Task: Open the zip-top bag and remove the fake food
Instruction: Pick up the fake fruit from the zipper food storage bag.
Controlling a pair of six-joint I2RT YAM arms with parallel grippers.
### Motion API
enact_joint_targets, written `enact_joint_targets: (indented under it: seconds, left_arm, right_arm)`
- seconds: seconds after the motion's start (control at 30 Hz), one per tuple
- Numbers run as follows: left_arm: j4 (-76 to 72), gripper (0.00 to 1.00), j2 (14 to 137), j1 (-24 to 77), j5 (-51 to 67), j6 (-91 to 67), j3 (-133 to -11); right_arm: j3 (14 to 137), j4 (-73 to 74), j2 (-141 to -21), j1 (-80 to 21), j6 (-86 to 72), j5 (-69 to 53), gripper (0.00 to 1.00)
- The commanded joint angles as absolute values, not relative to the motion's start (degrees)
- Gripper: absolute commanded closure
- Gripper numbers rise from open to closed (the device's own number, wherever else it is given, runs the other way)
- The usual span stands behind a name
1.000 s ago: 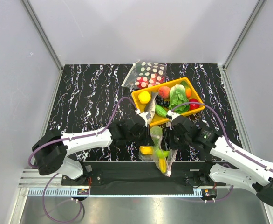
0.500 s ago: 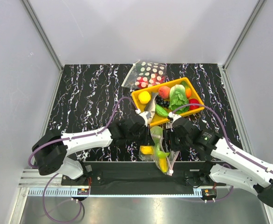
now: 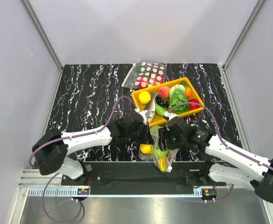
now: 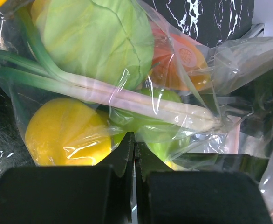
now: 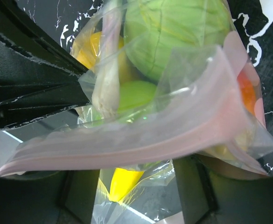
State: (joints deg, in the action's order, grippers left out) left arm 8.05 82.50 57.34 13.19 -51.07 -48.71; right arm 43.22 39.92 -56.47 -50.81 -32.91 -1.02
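With my left gripper (image 4: 134,154) pinched shut on the zip-top bag (image 4: 229,56), I'd close my wide-spread right gripper (image 5: 134,198) squarely on the pink zip strip (image 5: 127,140) before pulling.

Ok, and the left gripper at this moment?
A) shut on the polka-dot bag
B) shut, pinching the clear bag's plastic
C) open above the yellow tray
B: the left gripper has its fingers together on a fold of the zip-top bag, with the fake food inside.
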Motion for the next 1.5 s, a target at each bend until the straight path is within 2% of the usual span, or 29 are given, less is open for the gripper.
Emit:
enact_joint_targets:
  seconds: [0.0, 0.2, 0.37, 0.57, 0.67, 0.77, 0.8, 0.9, 0.93, 1.03, 1.33, 1.47]
  left_arm:
    - [2.2, 1.0, 83.4, 57.0, 15.3, -51.7, -49.2]
    - [1.3, 1.0, 83.6, 56.3, 15.3, -52.2, -48.0]
    - [0.2, 1.0, 83.7, 55.8, 15.6, -52.7, -47.1]
    - [0.2, 1.0, 83.7, 55.7, 15.6, -52.8, -47.4]
    - [0.2, 1.0, 83.5, 55.7, 15.6, -52.8, -47.3]
    - [0.5, 1.0, 83.2, 55.7, 15.4, -52.9, -46.8]
    - [0.8, 1.0, 83.2, 55.7, 15.3, -52.9, -46.7]
    - [2.5, 1.0, 83.1, 55.5, 14.2, -52.6, -46.7]
    - [3.3, 1.0, 83.1, 55.1, 13.8, -52.6, -46.6]
    - [4.9, 1.0, 82.8, 54.1, 12.6, -52.2, -46.8]
    - [9.0, 1.0, 83.7, 52.3, 12.0, -49.2, -49.0]
    - [8.8, 1.0, 82.6, 51.2, 12.7, -49.0, -48.3]
  right_arm:
    - [41.5, 38.0, -58.6, -52.8, -32.2, -1.2, 0.32]
    - [38.9, 38.4, -57.9, -54.1, -33.5, -3.3, 0.25]
    - [37.9, 38.1, -58.2, -55.4, -33.7, -4.3, 0.11]
    - [38.2, 34.5, -61.5, -56.0, -32.8, -3.5, 0.09]
    - [38.6, 33.7, -61.2, -56.1, -32.3, -1.9, 0.15]
    - [39.5, 34.5, -58.8, -56.0, -32.0, 1.7, 0.38]
    - [40.1, 35.8, -57.0, -56.0, -32.2, 2.4, 0.49]
    - [42.2, 39.9, -53.1, -56.0, -32.9, 4.3, 0.63]
    - [43.0, 41.0, -52.3, -56.0, -33.0, 4.5, 0.71]
    - [46.0, 45.7, -49.9, -56.0, -34.4, 3.7, 0.78]
    - [54.7, 55.9, -44.8, -56.1, -38.3, 3.8, 0.82]
    - [61.8, 59.5, -43.9, -56.0, -40.4, 10.7, 0.84]
